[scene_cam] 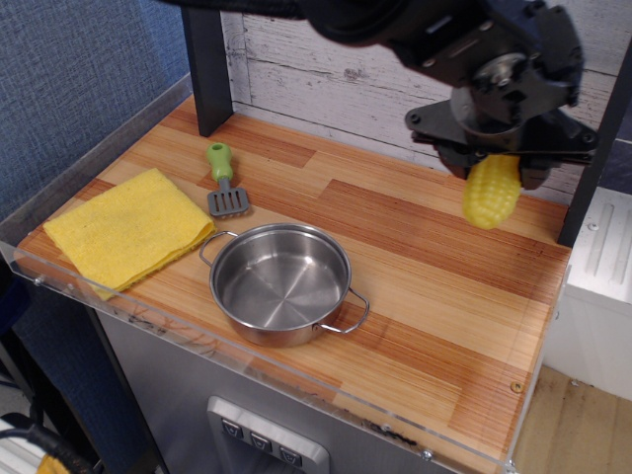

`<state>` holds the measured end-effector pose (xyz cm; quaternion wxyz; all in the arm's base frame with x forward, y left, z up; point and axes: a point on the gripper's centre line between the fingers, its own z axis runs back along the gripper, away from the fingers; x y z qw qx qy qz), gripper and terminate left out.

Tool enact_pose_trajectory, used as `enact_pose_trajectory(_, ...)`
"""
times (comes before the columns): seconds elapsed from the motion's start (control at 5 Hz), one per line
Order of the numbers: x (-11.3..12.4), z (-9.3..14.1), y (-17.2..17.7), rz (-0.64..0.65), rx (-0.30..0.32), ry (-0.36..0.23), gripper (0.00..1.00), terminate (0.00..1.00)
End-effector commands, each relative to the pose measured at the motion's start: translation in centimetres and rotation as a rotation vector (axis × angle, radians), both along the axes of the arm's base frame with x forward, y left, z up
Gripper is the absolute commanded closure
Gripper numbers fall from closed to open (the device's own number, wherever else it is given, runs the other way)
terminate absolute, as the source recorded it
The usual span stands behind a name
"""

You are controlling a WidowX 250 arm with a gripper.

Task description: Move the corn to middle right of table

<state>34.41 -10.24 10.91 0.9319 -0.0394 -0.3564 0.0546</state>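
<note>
The bright yellow corn (491,193) hangs tip down from my black gripper (497,166), which is shut on its upper end. It is held in the air above the back right part of the wooden table (434,286), close to the white plank wall. The corn does not touch the tabletop. The fingers are mostly hidden by the gripper body and the corn.
A steel pot (283,281) stands at the front middle. A flat yellow cloth (128,228) lies at the left. A green-handled spatula (224,180) lies behind the pot. A black post (206,64) stands at the back left, another (595,148) at the right edge. A clear rim (247,370) runs along the front.
</note>
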Motion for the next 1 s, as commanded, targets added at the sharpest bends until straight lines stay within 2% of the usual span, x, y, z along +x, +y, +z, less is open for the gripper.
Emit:
enact_pose_trajectory(0.0,-1.0,-2.1,1.0,0.016,0.012,0.010,1.00,0.00)
enact_pose_trajectory(0.4,-1.4,-5.2,0.7,0.002,0.014,0.067,1.00,0.00)
enact_pose_trajectory(0.8,-1.0,-6.8,0.2,-0.009,0.010,0.092,1.00,0.00)
